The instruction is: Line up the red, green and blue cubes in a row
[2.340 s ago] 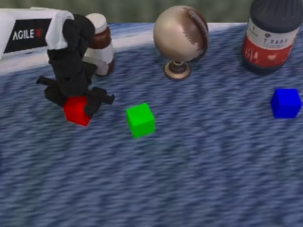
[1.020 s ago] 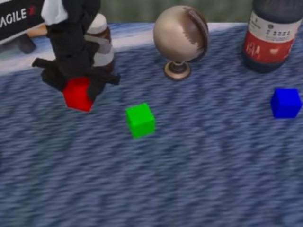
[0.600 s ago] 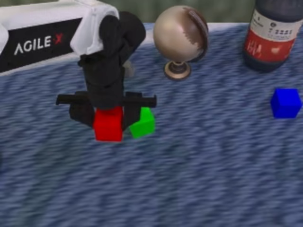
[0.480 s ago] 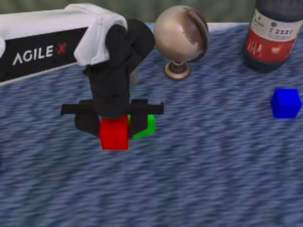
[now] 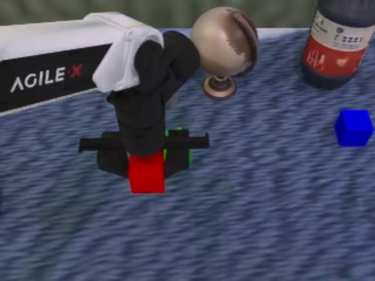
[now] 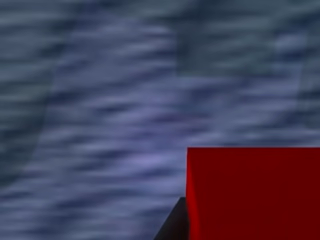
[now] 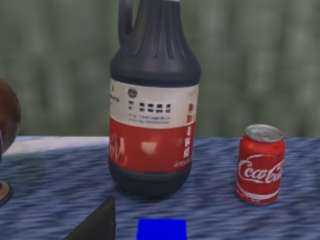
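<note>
My left gripper (image 5: 146,171) is shut on the red cube (image 5: 146,174), holding it near the middle-left of the blue cloth. In the left wrist view the red cube (image 6: 252,192) fills the corner beside one dark finger (image 6: 175,226). The green cube (image 5: 188,156) is mostly hidden behind that gripper; only thin green slivers show just behind and right of the red cube. The blue cube (image 5: 354,127) sits alone at the far right. The right wrist view shows the blue cube (image 7: 161,229) close by, with one dark finger (image 7: 99,224) beside it. My right arm is outside the top view.
A bronze globe on a stand (image 5: 224,44) is at the back centre. A tall dark bottle with a red label (image 5: 340,41) stands at the back right, behind the blue cube. A red cola can (image 7: 260,164) stands beside the bottle in the right wrist view.
My left gripper has carried the red cube from the left rightward and toward the front, and now covers most of the green cube. The blue cube has not moved.
</note>
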Action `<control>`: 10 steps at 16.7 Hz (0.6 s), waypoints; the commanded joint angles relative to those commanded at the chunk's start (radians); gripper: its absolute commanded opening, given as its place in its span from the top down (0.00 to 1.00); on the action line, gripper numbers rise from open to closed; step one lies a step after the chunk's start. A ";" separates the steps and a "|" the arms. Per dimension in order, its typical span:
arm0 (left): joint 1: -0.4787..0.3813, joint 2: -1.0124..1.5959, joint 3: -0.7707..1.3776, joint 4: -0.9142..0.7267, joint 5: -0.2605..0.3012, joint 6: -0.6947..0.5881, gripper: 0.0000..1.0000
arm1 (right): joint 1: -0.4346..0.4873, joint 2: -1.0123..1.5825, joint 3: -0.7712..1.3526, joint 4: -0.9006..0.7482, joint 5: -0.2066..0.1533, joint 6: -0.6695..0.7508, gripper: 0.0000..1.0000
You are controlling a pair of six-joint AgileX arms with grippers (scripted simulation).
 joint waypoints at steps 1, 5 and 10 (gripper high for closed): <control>-0.001 0.005 -0.010 0.014 0.000 0.001 1.00 | 0.000 0.000 0.000 0.000 0.000 0.000 0.00; 0.001 0.053 -0.093 0.157 0.000 0.000 1.00 | 0.000 0.000 0.000 0.000 0.000 0.000 0.00; -0.001 0.093 -0.156 0.253 0.000 0.000 1.00 | 0.000 0.000 0.000 0.000 0.000 0.000 0.00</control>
